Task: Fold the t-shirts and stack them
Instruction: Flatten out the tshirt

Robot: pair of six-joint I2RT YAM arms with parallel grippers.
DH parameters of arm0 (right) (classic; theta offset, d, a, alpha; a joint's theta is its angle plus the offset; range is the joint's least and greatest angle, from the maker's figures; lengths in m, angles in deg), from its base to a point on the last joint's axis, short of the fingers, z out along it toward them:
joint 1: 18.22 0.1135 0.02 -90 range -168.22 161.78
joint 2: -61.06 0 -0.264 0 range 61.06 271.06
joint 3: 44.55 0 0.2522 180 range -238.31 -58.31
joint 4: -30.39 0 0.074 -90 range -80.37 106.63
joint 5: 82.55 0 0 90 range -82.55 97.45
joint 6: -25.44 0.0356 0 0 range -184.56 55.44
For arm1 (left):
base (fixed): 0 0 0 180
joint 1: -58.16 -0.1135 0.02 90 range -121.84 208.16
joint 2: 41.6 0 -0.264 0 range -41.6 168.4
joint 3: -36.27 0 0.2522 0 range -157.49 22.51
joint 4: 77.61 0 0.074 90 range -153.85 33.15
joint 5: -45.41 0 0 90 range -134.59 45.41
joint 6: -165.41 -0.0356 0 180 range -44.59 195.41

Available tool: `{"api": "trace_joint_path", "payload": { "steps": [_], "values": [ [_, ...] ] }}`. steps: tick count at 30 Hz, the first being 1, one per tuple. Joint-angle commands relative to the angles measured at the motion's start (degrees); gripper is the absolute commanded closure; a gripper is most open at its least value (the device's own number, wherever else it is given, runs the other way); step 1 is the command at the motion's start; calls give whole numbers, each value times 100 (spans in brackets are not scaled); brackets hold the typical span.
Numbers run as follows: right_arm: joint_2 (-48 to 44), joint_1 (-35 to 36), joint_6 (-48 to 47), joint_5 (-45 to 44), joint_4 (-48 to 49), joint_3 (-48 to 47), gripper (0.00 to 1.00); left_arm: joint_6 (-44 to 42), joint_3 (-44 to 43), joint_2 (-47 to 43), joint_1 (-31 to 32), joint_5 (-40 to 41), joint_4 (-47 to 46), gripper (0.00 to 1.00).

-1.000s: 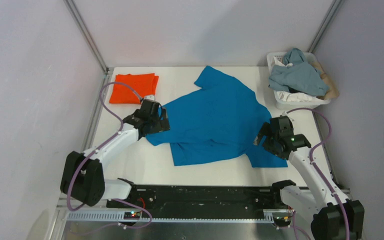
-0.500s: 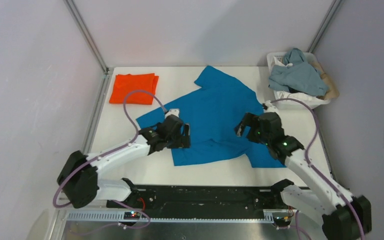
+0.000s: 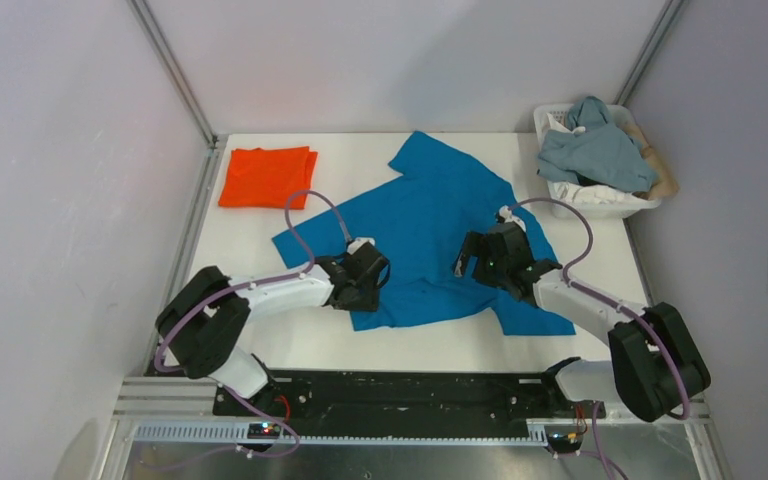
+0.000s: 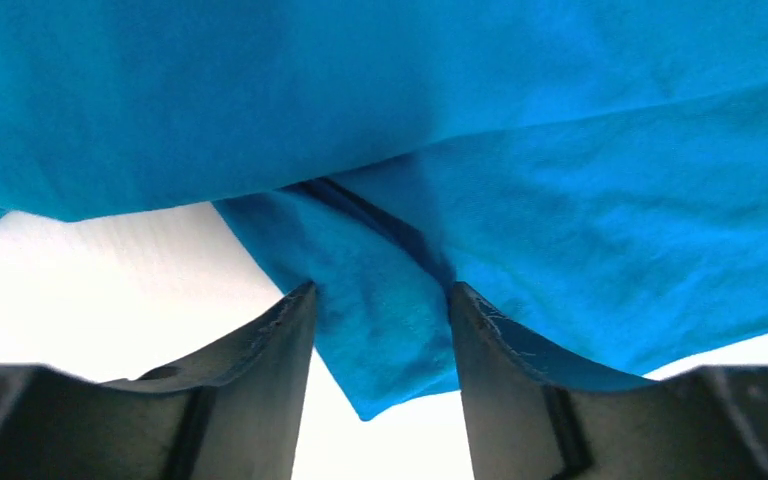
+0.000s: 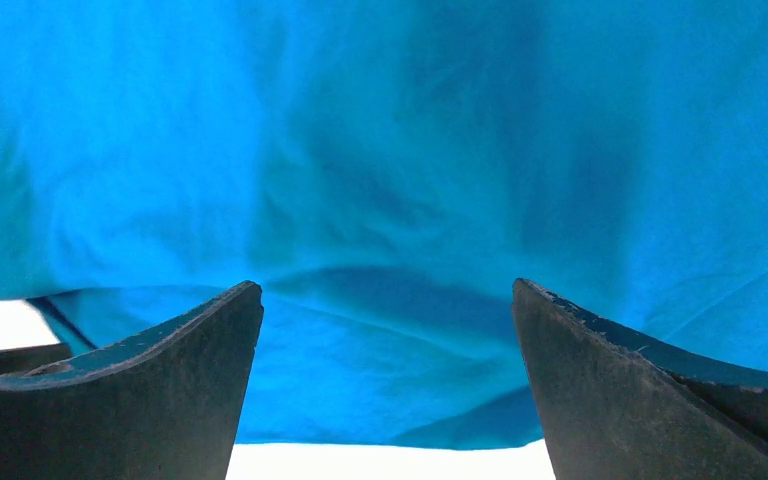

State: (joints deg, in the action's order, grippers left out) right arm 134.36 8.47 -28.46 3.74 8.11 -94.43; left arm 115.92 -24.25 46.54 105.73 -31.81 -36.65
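The blue t-shirt [image 3: 430,215] lies spread and rumpled across the middle of the table. The orange t-shirt [image 3: 267,177] sits folded at the back left. My left gripper [image 3: 372,282] is low at the blue shirt's near-left hem. In the left wrist view its jaws [image 4: 382,290] stand partly open around a corner fold of blue cloth [image 4: 390,330], which fills the gap between them. My right gripper [image 3: 467,263] is over the shirt's near-right part. In the right wrist view it [image 5: 387,285] is wide open just above the blue cloth [image 5: 380,150], gripping nothing.
A white basket [image 3: 585,208] with grey-blue and tan clothes stands at the back right corner. Metal frame posts rise at both back corners. White tabletop [image 3: 260,335] shows in front of the shirt's hem and along the left.
Both arms have swung inward and down onto the blue shirt's near hem. The left jaws have narrowed around a fold of it. The right jaws stay wide.
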Motion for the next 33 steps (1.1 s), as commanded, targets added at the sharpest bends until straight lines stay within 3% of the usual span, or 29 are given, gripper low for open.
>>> {"api": "trace_joint_path", "payload": {
  "steps": [1, 4, 8, 13, 18, 25, 29, 30, 33],
  "values": [
    [199, -111, 277, -305, 218, 186, 1, 287, 311, 55, 36, -107, 19, 52],
    [312, -135, 378, -347, 260, 263, 1, 439, 557, -219, 33, -91, 91, 67],
    [512, -130, 514, -400, 258, 302, 1, 567, 805, -774, 36, 51, 271, 98],
    [673, -122, 593, -322, 313, 405, 1, 734, 855, -1191, 31, 253, 846, 100],
    [652, -100, 766, -157, 365, 513, 1, 1086, 907, -2427, 33, 418, 1824, 100],
    [450, 80, 897, -5, -61, 531, 1, 2006, 1634, -3730, 33, -245, 2343, 100],
    [229, 87, 881, -83, -369, 534, 1, 2336, 2163, -3727, 40, -663, 2593, 79],
    [132, 89, 881, -80, -400, 531, 1, 2355, 2189, -3736, 35, -742, 2630, 67],
    [-114, 98, 848, -63, -487, 532, 1, 2137, 2004, -3971, 67, -1052, 2774, 42]
  ]
}}
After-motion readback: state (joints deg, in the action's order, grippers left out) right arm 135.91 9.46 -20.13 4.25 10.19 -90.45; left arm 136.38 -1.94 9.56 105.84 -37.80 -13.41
